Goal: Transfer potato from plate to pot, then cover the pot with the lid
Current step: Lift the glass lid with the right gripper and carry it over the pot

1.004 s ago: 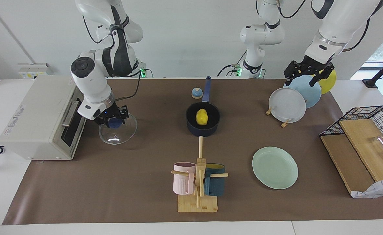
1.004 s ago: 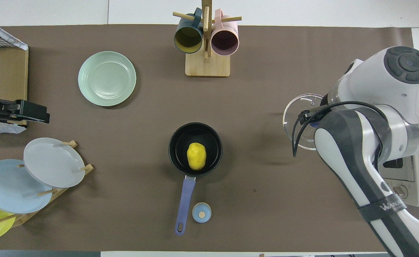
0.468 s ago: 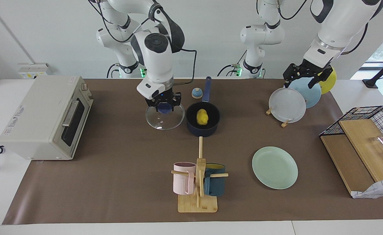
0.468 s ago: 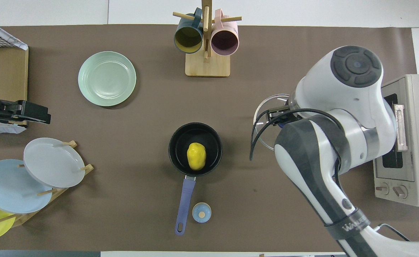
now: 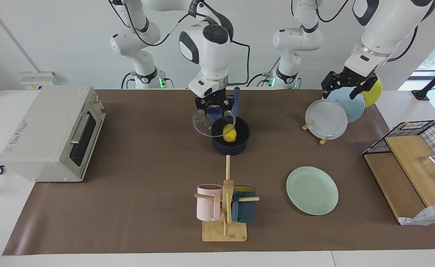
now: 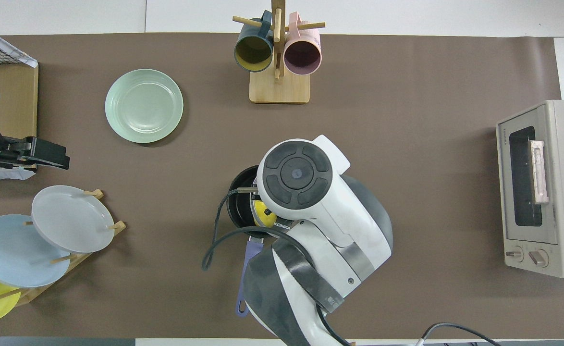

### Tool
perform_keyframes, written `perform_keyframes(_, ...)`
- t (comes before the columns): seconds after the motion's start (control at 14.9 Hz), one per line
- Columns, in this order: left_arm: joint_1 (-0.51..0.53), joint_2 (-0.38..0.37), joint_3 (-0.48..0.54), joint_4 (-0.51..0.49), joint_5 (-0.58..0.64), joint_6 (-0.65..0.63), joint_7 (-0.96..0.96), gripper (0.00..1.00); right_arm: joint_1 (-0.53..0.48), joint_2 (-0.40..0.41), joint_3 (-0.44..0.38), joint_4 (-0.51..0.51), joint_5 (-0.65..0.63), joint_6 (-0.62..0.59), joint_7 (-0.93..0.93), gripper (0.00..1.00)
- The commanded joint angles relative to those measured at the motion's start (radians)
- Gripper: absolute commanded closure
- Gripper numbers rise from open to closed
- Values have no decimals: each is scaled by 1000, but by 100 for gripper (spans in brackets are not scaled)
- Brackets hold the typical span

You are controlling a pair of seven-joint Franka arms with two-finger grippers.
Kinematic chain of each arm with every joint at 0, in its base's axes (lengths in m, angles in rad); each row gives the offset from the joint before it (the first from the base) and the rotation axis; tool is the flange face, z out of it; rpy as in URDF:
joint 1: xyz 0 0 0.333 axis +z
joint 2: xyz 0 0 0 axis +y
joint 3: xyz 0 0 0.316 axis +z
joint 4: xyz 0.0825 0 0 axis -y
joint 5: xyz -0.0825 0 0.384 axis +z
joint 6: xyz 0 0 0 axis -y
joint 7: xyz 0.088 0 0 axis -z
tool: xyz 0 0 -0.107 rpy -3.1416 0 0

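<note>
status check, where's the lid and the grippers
Right gripper shut on lid knob, lid raised over pot, not seated. Potato in pot. Left gripper open, waiting over plate rack. Nothing in the way.

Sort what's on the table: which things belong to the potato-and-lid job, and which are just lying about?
Job: potato, pot, lid held by the right gripper, plate.
Lying about: toaster oven, mug stand, plate rack, bell, wire basket.

**Tabletop and what rests on it**

A brown mat covers the tabletop (image 5: pixel 136 207). On it sit the pot (image 5: pixel 231 145), mint plate (image 5: pixel 312 190), mug stand (image 5: pixel 224 231), plate rack (image 5: pixel 324 140), toaster oven (image 5: pixel 47 133) and wire basket (image 5: pixel 406 129).
</note>
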Motion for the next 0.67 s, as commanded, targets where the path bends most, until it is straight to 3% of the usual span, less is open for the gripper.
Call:
perform_keyframes(0.0,17,-14,-7,2,-7,-12,3,0,32,49,-4,41,13,33,22,100)
perform_keyframes(0.6,17,-15,-5,2,-7,-18,3,0,57,100,-1,47,13,82,63,100)
